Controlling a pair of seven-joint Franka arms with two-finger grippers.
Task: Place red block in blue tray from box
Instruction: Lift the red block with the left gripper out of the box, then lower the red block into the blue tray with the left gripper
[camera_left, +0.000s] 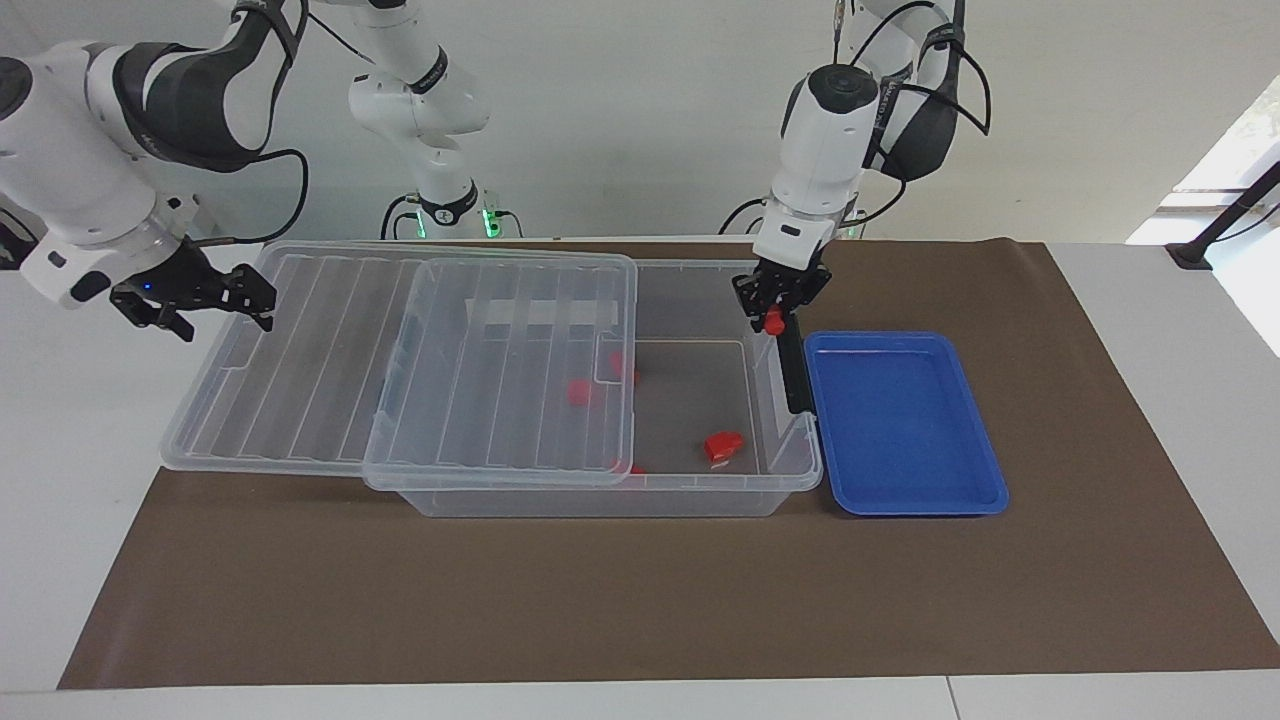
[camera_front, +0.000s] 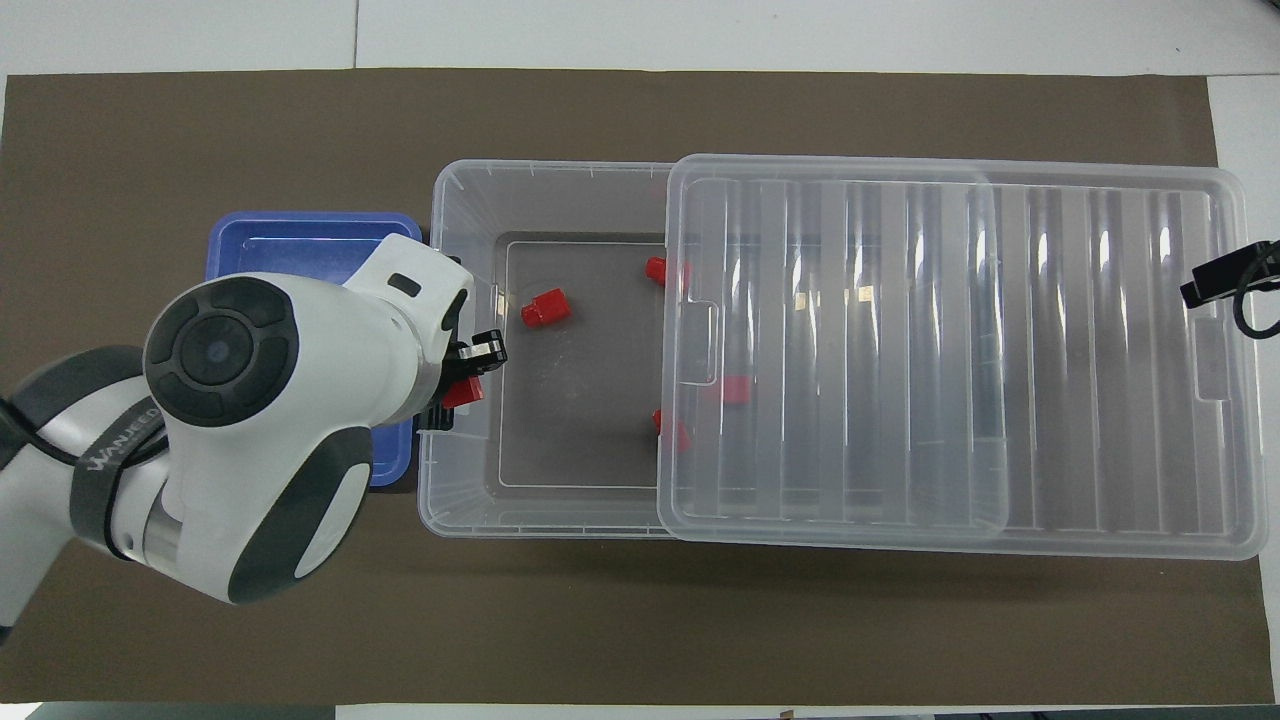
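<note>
My left gripper (camera_left: 773, 318) is shut on the small red block (camera_left: 773, 320) and holds it in the air over the box's short wall beside the blue tray (camera_left: 900, 420). In the overhead view the left gripper (camera_front: 468, 375) and the red block (camera_front: 462, 392) sit over that same wall, and the arm hides much of the blue tray (camera_front: 290, 240). The clear box (camera_left: 790, 480) (camera_front: 460, 200) is partly open. Its ribbed lid (camera_left: 450, 370) (camera_front: 950, 350) is slid toward the right arm's end. My right gripper (camera_left: 190, 300) (camera_front: 1225, 280) is moving at the lid's short end.
A wider angled red piece with a pale edge (camera_left: 723, 447) (camera_front: 545, 308) lies on the box floor. More red pieces (camera_left: 578, 392) (camera_front: 735, 390) lie partly under the lid. A black latch (camera_left: 795, 370) is on the box wall beside the tray. A brown mat covers the table.
</note>
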